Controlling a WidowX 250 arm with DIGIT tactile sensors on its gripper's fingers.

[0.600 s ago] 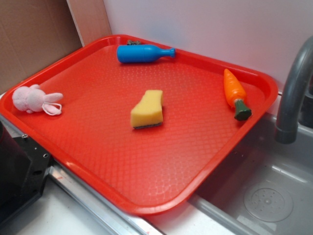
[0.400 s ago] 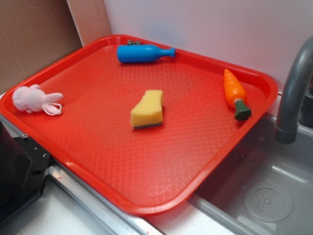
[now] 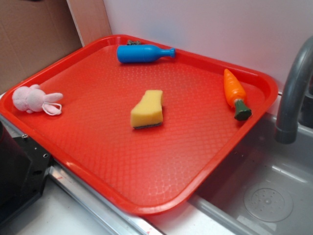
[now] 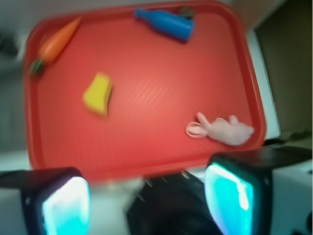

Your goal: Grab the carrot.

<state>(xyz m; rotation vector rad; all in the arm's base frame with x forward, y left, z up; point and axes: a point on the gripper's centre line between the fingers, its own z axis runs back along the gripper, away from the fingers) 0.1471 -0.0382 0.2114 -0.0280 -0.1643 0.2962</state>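
A red tray [image 3: 122, 161] fills the frame's centre. On it: a blue bottle [image 3: 142, 53] lying at the top, a yellow sponge [image 3: 147, 109] mid-tray, a pink bunny [image 3: 34, 99] at left. A grey faucet [image 3: 293, 93] stands right.

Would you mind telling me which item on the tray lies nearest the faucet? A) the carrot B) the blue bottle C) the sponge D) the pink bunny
A: the carrot lies along the tray's right edge, its green top pointing toward the faucet, while the bottle, sponge and bunny sit farther left.
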